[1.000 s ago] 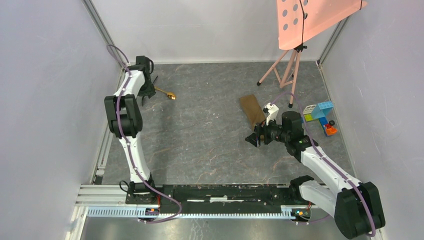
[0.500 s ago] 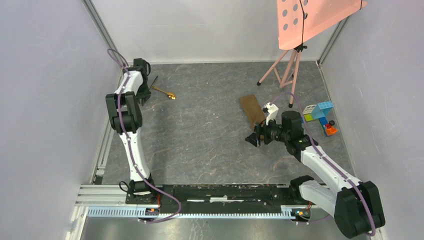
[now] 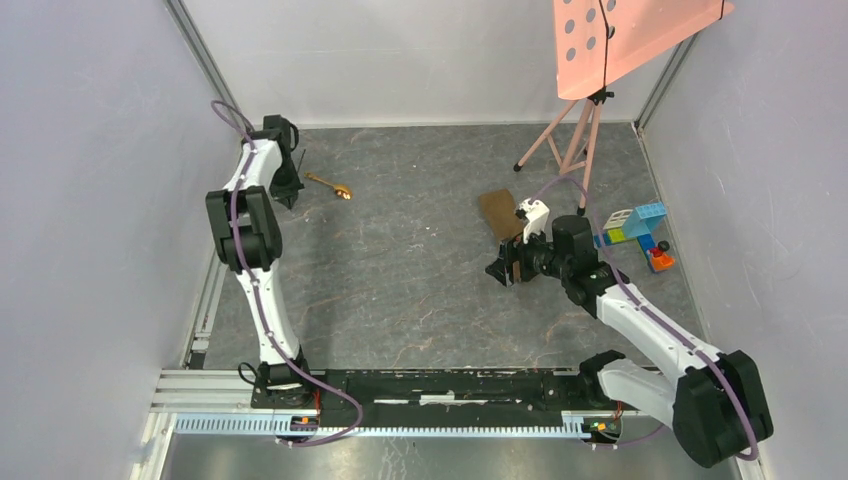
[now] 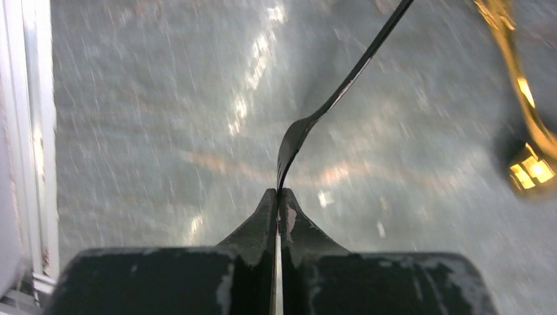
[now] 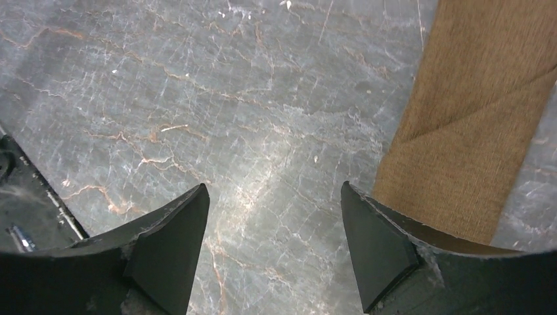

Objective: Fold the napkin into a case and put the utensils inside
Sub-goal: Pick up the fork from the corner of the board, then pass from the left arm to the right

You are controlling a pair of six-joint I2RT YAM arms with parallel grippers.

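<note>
The napkin, folded into a narrow brown case (image 3: pixel 497 212), lies right of the table's centre; its near end shows in the right wrist view (image 5: pixel 473 118). My right gripper (image 3: pixel 503 272) hovers open just in front of and left of the case, with only bare table between its fingertips (image 5: pixel 272 197). At the far left, my left gripper (image 3: pixel 288 192) is shut on the tip of the thin black utensil (image 4: pixel 328 105), whose handle runs away up and to the right. Next to it lies the gold spoon (image 3: pixel 331 186), seen blurred at the right edge of the left wrist view (image 4: pixel 529 141).
A pink perforated board (image 3: pixel 620 40) on a tripod stand (image 3: pixel 580 140) stands at the back right. Coloured toy blocks (image 3: pixel 640 230) sit by the right wall. Grey walls close in both sides, and a metal rail (image 3: pixel 205 300) runs along the left edge.
The left gripper has closed on the black utensil and dipped slightly lower. The right gripper has moved a little up toward the case, still open.
</note>
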